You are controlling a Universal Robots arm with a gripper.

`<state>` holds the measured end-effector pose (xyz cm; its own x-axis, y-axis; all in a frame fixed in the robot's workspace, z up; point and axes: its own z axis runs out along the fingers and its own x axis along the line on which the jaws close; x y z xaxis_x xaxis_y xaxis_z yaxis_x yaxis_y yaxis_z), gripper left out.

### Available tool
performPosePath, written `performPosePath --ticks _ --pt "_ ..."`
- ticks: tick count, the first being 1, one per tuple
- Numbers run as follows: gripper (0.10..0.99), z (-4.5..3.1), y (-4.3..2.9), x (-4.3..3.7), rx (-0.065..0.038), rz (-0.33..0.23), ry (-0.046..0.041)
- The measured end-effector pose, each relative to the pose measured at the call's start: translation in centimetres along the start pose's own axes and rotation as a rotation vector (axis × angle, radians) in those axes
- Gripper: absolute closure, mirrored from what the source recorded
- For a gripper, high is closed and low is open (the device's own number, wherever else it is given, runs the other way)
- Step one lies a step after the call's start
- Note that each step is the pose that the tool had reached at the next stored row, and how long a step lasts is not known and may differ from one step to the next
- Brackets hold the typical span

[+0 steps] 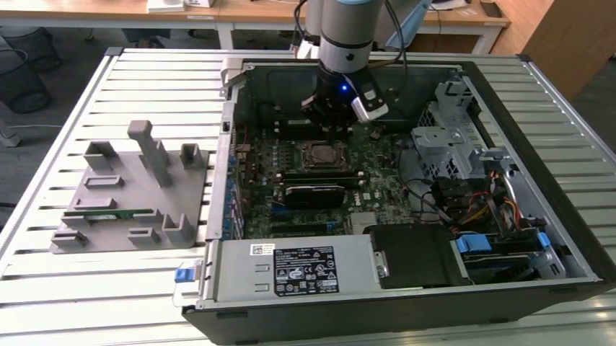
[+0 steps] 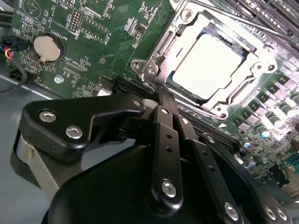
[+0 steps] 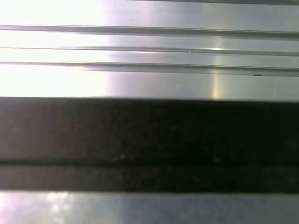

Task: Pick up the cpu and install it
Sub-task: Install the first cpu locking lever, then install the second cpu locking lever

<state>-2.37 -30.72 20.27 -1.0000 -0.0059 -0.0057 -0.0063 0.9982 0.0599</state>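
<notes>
the cpu (image 2: 211, 65) sits flat in the socket (image 2: 161, 56) on the green motherboard (image 2: 93, 28), its pale metal top glaring under the light, framed by the silver socket bracket. in the exterior view the socket (image 1: 321, 153) lies near the middle of the open computer case (image 1: 539, 238), which rests on the slatted metal surface (image 1: 86, 288).

the hand (image 1: 330, 122) hangs just above the board, beside the socket on its far side, empty. in the second wrist view its black fingers (image 2: 164, 105) are drawn together, tips meeting just off the socket's edge and apart from the chip.

around the socket: a round coin battery (image 2: 46, 48), rows of small capacitors (image 2: 280, 109), a black block (image 1: 313, 193) just on the near side of the socket, the power supply (image 1: 298, 270) along the near wall, a metal drive cage (image 1: 452, 144) and bundled cables (image 1: 472, 209) toward the exterior view's right. a grey parts fixture (image 1: 125, 194) stands on the surface at the exterior view's left, a green memory stick (image 1: 108, 214) lying in it.
</notes>
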Motion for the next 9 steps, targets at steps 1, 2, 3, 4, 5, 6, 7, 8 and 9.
performPosePath --ticks 1,2,3,4,5,6,7,8,9 --pt "0.980 0.00 -0.06 0.00 0.000 0.000 0.0000" --pt "0.980 -0.01 -0.11 0.00 0.000 0.000 0.0000" --pt "0.980 -0.01 -0.17 0.00 0.000 0.000 0.0000" --pt "0.980 -0.01 -0.21 0.00 0.000 0.000 -0.0001" --pt "0.980 -0.01 -0.25 0.00 0.000 0.000 0.0000" --pt "0.980 -0.01 -0.26 0.00 0.000 0.000 -0.0001" --pt "0.980 -0.02 -0.31 0.00 0.000 0.000 -0.0001" --pt "0.980 -0.02 -0.36 0.00 0.000 0.000 -0.0001" --pt "0.980 -0.02 -0.38 0.00 0.000 0.000 -0.0001"
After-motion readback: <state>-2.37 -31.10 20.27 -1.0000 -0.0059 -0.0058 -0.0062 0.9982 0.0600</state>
